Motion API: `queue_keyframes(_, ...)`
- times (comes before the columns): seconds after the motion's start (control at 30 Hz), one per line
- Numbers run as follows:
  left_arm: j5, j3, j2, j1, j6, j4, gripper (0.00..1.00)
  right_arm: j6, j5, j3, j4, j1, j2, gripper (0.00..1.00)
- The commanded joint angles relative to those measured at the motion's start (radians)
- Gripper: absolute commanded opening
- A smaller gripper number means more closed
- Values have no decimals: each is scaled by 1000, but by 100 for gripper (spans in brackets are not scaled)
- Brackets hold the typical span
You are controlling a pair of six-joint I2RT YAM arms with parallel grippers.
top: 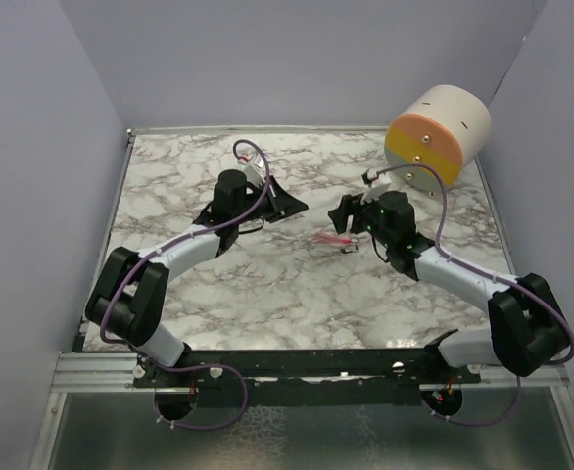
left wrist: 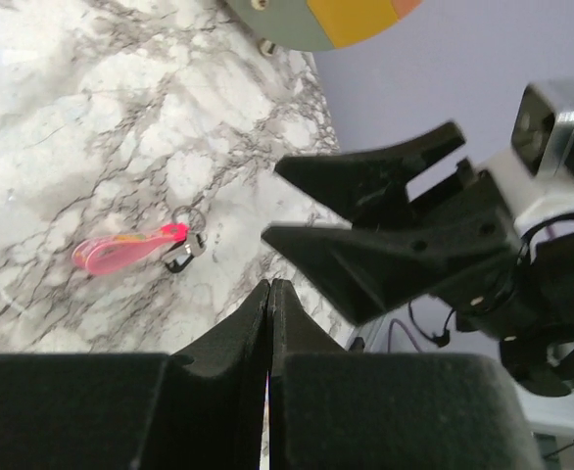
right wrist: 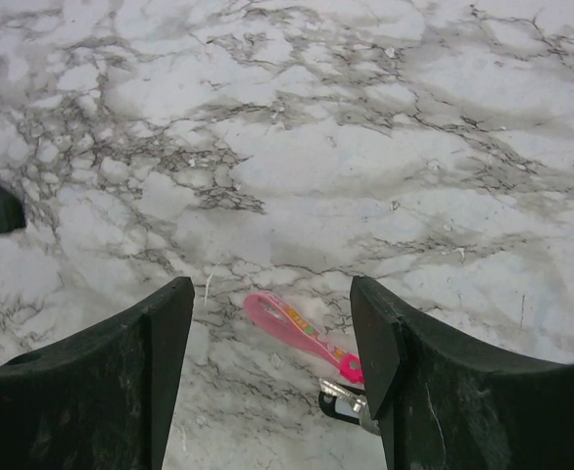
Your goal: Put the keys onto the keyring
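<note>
right wrist view, right end effector [right wrist: 270,294] spread apart high over keyring [right wrist: 302,336], left end effector [left wrist: 269,289] pressed together

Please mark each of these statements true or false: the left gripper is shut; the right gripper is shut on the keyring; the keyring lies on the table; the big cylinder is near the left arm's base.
1. The left gripper is shut. True: its fingers meet, with nothing seen between them.
2. The right gripper is shut on the keyring. False: it is open, and the keyring shows between its fingers.
3. The keyring lies on the marble table. True.
4. The cylinder is near the left arm's base. False: it is at the far right corner.
</note>
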Motion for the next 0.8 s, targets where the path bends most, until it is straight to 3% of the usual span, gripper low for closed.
queue_keyframes(0.0,-138,-87,-108,1,34,15,8,120,111,187,-326,-10,101,68)
queue_keyframes(0.2,-237,-145,-189,2,96,-41,22,178,29,156,-300,-86,157,68)
queue_keyframes(0.43,-246,-115,-167,2,151,-117,23,22,-142,195,-303,-83,207,65)
queue_keyframes(0.77,-229,-113,-163,6,168,-120,24,-134,-49,317,-395,67,347,71)
